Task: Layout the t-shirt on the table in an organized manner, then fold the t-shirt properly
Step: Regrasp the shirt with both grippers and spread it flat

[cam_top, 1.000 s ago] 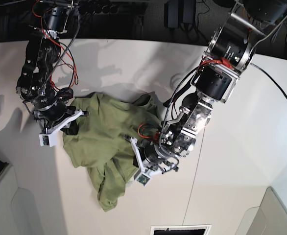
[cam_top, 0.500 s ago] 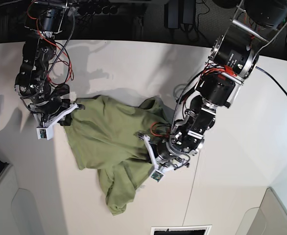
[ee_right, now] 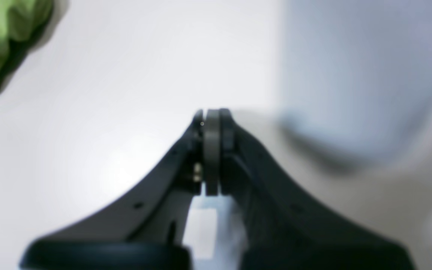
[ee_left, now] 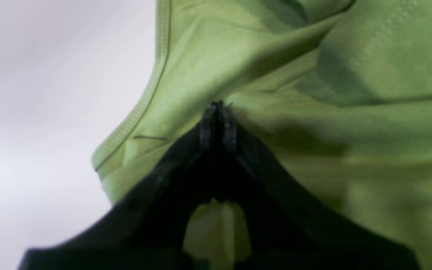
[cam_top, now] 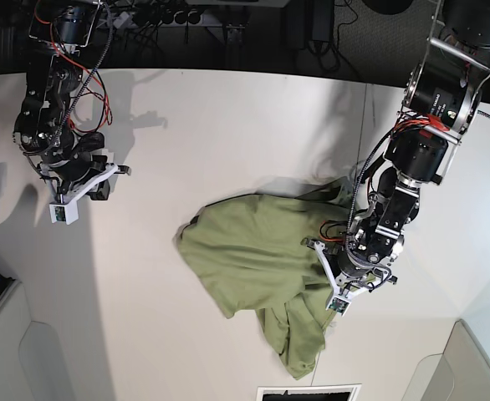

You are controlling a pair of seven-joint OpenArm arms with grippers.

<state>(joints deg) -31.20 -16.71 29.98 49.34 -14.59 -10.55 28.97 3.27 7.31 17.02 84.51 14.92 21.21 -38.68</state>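
Left hand [ee_left: 218, 108]: closed down on a pinch of the t-shirt [cam_top: 253, 259], with green cloth bunched at the meeting tips; seen in the base view at the shirt's right edge.
Right hand [ee_right: 212, 116]: fully closed with nothing gripped, only bare white surface under it; in the base view it is held at the far left, well apart from the shirt.
T-shirt: an olive-green heap lying crumpled near the middle of the desk [cam_top: 228, 125], one part trailing toward the near edge.
Desk: a large white top with a thin dark seam running down its right side.
Progress: the shirt is judged not yet laid out; no sleeve or collar is spread flat, and no fold has been made. Spreading and all the folding appear to be left.
Left wrist view: a stitched hem curving beside the grip is shown, which cannot be made out from above.
Base view: both arms and the whole heap are shown together.
Right wrist view: only a corner of green at top left.
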